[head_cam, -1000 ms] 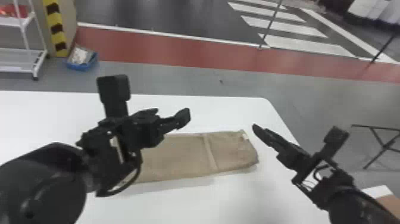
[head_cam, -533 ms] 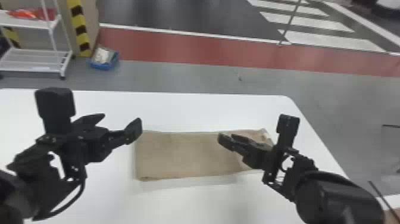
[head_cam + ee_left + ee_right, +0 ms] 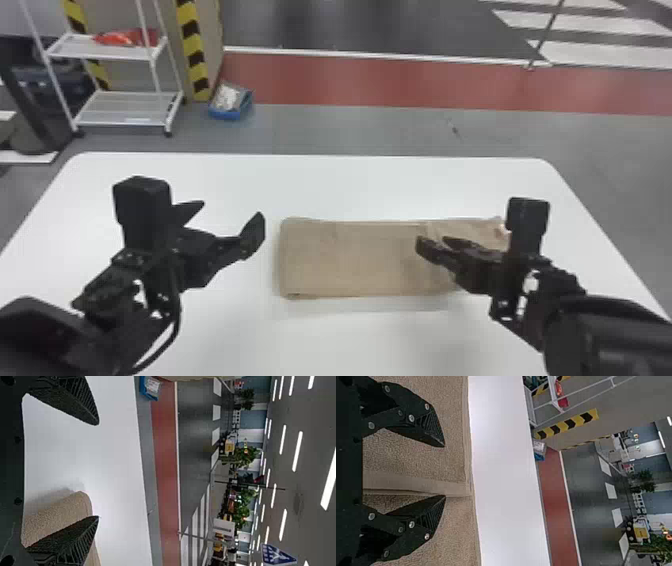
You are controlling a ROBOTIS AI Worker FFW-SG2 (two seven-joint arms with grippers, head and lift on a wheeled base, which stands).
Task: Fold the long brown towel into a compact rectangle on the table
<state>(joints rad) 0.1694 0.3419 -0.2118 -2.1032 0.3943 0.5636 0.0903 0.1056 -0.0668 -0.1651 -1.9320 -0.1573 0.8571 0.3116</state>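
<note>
Left pincer (image 3: 98, 470). Spread wide, pinching nothing; hangs off the towel's left end, on the side of the left edge.

Right pincer (image 3: 444, 471). Spread, pinching nothing; hangs over the towel's right-hand part, short of the right edge. Contact with the cloth: cannot tell.

Long brown towel (image 3: 350, 260). Lies flat on the surface (image 3: 350, 185), nearer the right edge than the left, long sides roughly along the far edge. Left end rounded and thick, like a fold. Probably part-folded, lengthwise at least; still too long for a compact rectangle.

Pale band (image 3: 415, 485). Crosses the strip from side to side near the right pincer; perhaps the hem of an upper layer.

Small tag (image 3: 501, 230). Sits at the towel's right end, toward the far right corner.

Step in hand, by judgement: lining up for a further fold across the length. Next move, likely: bring the right pincer low at the pale band, close on the cloth there, lift and carry toward the left edge, then press flat.

Blue box (image 3: 230, 102). Stands on the floor, past the far edge.
</note>
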